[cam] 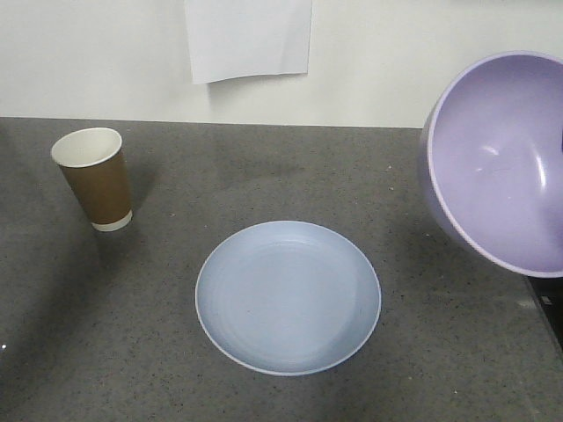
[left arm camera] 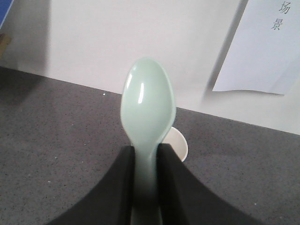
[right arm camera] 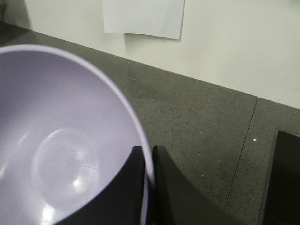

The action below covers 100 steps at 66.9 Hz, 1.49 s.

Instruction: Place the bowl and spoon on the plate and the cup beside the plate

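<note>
Locate the bowl [cam: 501, 158] aloft at the right edge of the front view, tilted with its opening toward the camera, clear of the bench [cam: 440, 369]. Confirm the right hand [right arm camera: 150, 157] closed on the bowl, one finger inside the rim and one outside. Treat as light, stiff, smooth plastic. Expect swing about a single rim pinch, so keep motion slow and bring level before setting down. Aim for the centre of the plate [cam: 288, 297], lying flat and bare mid-bench.

Locate the spoon [left arm camera: 147, 108] in the left wrist view, held above the bench, scoop forward. Confirm the left hand [left arm camera: 146, 157] clamped on the flat handle just behind the scoop. Treat as very light and slippery; guard against pivoting between the fingers.

Find the cup [cam: 95, 178] upright at the far left, well apart from the plate. Handle as thin paper, easily crushed: grip low on the wall or across the rim, with gentle force.
</note>
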{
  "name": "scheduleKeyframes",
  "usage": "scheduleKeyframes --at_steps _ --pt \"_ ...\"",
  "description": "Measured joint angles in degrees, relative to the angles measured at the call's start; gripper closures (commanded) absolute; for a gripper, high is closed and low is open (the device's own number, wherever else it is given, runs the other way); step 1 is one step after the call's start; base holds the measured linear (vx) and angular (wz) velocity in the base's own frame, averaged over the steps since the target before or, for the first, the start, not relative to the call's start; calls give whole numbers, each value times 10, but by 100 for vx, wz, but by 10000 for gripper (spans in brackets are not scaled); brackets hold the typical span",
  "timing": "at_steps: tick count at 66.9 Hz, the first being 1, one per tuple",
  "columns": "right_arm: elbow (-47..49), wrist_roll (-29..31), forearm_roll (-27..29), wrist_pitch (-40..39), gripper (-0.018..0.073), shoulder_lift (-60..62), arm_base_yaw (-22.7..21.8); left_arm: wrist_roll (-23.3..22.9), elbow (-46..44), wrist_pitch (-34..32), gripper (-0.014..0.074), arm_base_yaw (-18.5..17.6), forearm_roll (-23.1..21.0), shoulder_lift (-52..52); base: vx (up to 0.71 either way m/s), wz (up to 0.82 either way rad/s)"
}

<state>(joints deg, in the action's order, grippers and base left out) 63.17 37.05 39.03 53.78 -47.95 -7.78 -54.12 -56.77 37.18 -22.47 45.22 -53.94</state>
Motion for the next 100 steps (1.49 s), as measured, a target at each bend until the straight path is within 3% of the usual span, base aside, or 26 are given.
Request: scheduleKeyframes --at_steps 100 --pt "0 0 0 0 564 0 0 0 0 0 603 0 0 0 0 0"
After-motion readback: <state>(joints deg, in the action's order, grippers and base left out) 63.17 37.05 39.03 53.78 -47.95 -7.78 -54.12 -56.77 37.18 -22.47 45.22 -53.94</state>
